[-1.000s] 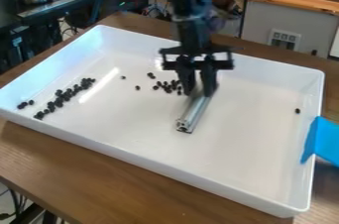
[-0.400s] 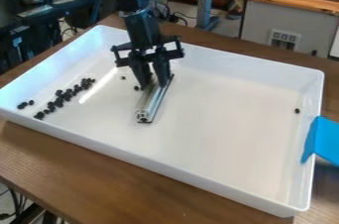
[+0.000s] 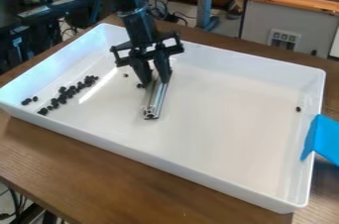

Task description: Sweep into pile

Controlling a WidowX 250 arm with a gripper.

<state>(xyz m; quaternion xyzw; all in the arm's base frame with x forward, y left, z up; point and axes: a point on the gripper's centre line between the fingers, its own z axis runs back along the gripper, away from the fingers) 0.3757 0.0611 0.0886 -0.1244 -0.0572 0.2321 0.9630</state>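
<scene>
While the big white tray (image 3: pixel 225 143) frames the action, it's the black gripper (image 3: pixel 155 80) towards eleven o'clock, jaws pinching the silver bar (image 3: pixel 155 100), its near end at six! Small dark pieces (image 3: pixel 63 96) string out around nine to ten, and one lone piece (image 3: pixel 299 109) sits at three.

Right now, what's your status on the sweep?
Gripper closed on metal bar, over white tray. Dark pieces lie in a strip at tray's left. One stray piece near right wall.
</scene>
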